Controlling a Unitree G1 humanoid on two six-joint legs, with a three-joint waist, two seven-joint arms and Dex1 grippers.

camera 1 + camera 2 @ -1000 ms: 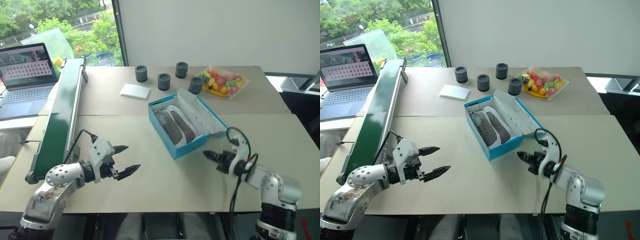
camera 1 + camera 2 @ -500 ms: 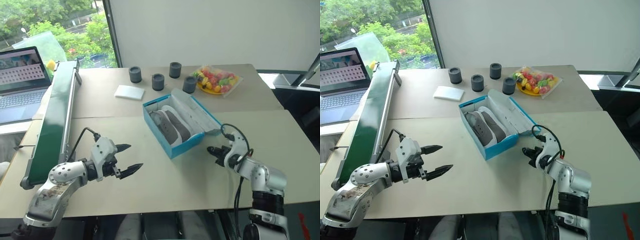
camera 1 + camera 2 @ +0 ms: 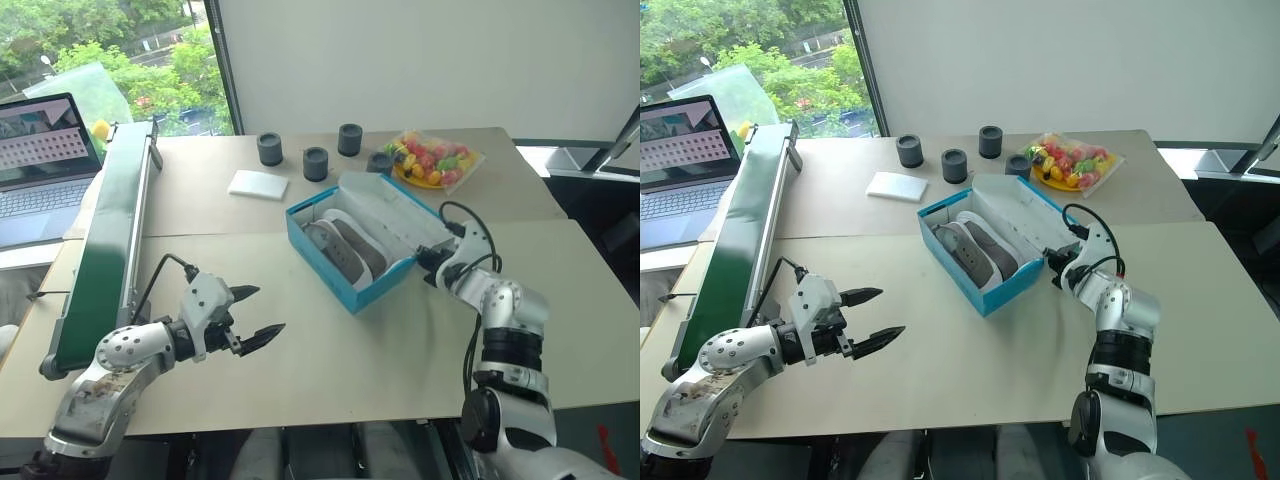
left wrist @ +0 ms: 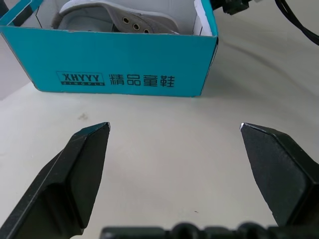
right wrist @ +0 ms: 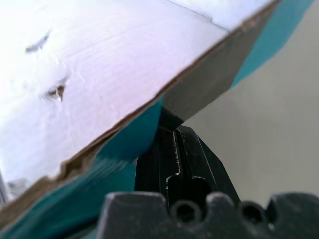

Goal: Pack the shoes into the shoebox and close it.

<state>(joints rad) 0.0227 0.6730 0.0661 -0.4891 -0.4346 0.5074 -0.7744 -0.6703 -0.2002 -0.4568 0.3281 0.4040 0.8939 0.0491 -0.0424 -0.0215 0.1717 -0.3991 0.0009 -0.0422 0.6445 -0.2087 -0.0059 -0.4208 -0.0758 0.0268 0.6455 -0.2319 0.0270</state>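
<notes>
With fingers together, the right gripper (image 3: pixel 1062 268) sat under the shoebox (image 3: pixel 985 250) lid; lifting slowly would fold it over the shoes (image 3: pixel 975 245). The left gripper (image 3: pixel 872 318) hung spread.

A beige table (image 3: pixel 300 370) stands before a plain white wall (image 3: pixel 420 60). Left of the wall, a window (image 3: pixel 110 40) shows green trees in daylight. An open laptop (image 3: pixel 40 160) sits below the window.

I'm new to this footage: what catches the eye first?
The turquoise shoebox sits mid-table, its lid open, with the grey shoes inside. The shut right claw is under the lid's edge. The left claw hangs open nearer the table's front edge.
</notes>
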